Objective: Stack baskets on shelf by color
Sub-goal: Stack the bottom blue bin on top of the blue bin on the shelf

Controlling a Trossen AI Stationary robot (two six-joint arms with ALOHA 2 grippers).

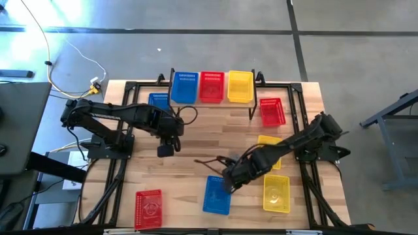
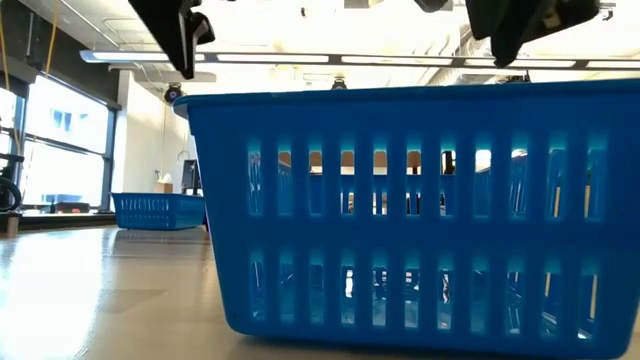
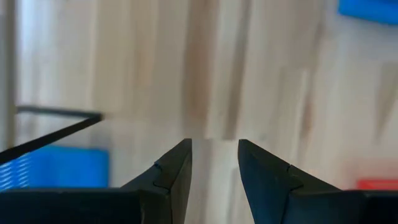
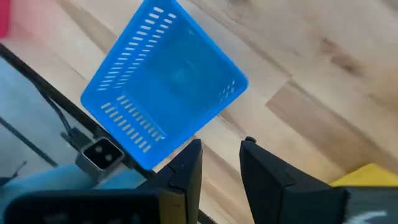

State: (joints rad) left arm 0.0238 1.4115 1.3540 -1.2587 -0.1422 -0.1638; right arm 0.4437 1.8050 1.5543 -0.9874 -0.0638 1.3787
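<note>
The shelf [image 1: 256,98] stands at the table's far edge and carries one blue [image 1: 185,87], one red [image 1: 211,86] and one yellow basket [image 1: 240,86]. Loose on the tabletop lie a blue basket [image 1: 217,194] near the front, filling the low view [image 2: 400,210], and another blue one [image 1: 159,99] beside the shelf's left end. There are also two red ones [image 1: 272,111] [image 1: 149,209] and two yellow ones [image 1: 276,193] [image 1: 266,140]. My right gripper [image 1: 228,179] [image 4: 221,146] hovers open at the front blue basket's [image 4: 165,81] far right corner, apart from it. My left gripper [image 1: 166,149] [image 3: 214,149] is open over bare wood.
The right arm [image 1: 287,147] lies across one yellow basket and hides part of it. Black frame tubes [image 1: 117,176] run along both table sides. Bare wood lies in the table's middle, between the two grippers. A cable [image 1: 65,78] trails on the floor beyond the left edge.
</note>
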